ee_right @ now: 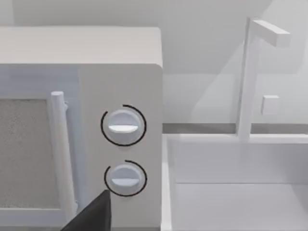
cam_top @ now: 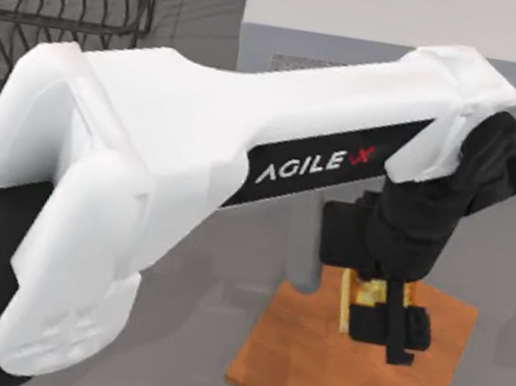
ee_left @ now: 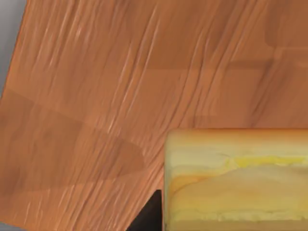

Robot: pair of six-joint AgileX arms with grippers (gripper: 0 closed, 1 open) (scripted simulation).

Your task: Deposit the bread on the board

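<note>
Left jaws clamped on bread [cam_top: 371, 293], hanging right over board [cam_top: 308, 375] at counter's right side. Right arm parked facing microwave [ee_right: 120, 96]; can't tell its jaws' state.

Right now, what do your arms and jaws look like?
The left arm has a bulky white shell with a black panel lettered AGILE in white and a red mark, ending in a black wrist. The left gripper is black, blocky, two-fingered. A dark fingertip of the right gripper is black too.
</note>
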